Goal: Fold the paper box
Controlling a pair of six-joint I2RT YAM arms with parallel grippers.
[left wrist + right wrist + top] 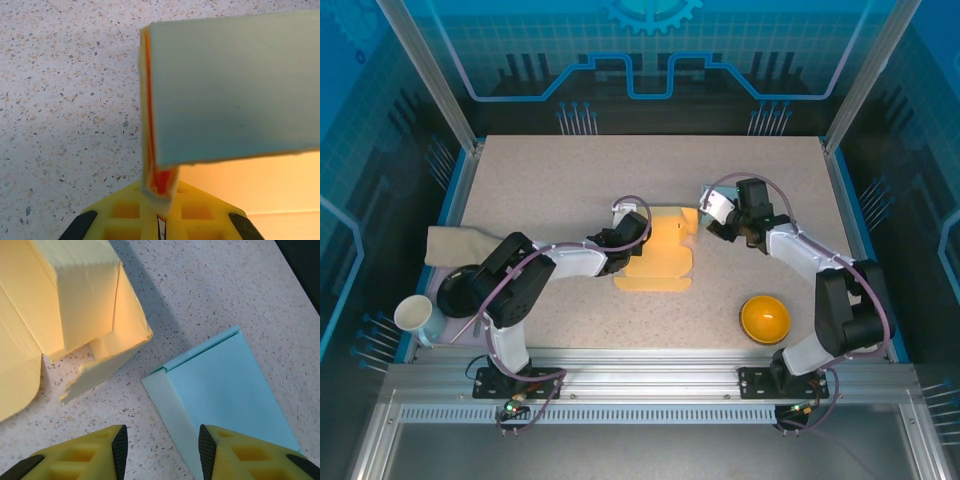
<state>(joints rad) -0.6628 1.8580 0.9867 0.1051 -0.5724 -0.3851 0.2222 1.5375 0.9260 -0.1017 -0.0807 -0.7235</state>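
The paper box (660, 258) lies mostly flat in the middle of the table, yellow on its upper face. My left gripper (620, 240) is at its left edge, shut on a raised flap (235, 85) that looks pale blue on its outer face; the flap's edge is pinched between the yellow fingers (200, 215). My right gripper (708, 222) hovers by the box's upper right corner, open, with nothing between its pads (120, 450). Below it a pale blue panel (220, 390) lies flat on the table beside a folded yellow corner of the box (85, 300); whether the panel is joined to the box is hidden.
An orange bowl (765, 318) sits at the front right. At the left edge are a white cup (413, 313), a dark dish (460, 290) and a beige cloth (455, 245). Speckled tabletop (570, 180) stretches behind the box.
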